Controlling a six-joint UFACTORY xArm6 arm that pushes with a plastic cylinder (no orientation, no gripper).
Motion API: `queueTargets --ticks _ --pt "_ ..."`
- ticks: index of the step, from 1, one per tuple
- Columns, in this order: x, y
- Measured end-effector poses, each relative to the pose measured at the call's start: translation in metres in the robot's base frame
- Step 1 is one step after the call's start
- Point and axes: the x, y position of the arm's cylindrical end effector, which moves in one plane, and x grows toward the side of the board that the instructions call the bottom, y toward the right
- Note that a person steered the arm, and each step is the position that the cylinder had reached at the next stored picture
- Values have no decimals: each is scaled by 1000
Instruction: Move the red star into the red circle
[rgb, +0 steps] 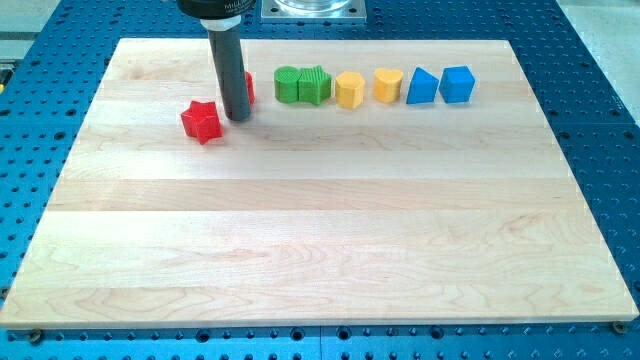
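Star, red (201, 121), just left of my tip (239, 117).

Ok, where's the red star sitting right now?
The red star lies at the view's upper left, just left of my tip; the red circle peeks out behind the rod.

This place looks like a robotics lab or a test bench, not a home. A pale wooden board (320, 220) lies on a blue metal table (600, 120) with a regular grid of small holes, the type used for fixing equipment, and at the view's top there is a grey metal mounting plate (312, 10). Just beside my tip (238, 117) and to the view's right of it, small coloured plastic blocks (350, 88) stand in a tidy row, like test pieces for an experiment
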Motion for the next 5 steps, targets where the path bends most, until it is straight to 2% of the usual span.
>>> queueTargets --ticks 2,3,4,5 --pt "7 -5" --pt "60 29" --pt "126 33" --pt "143 -29"
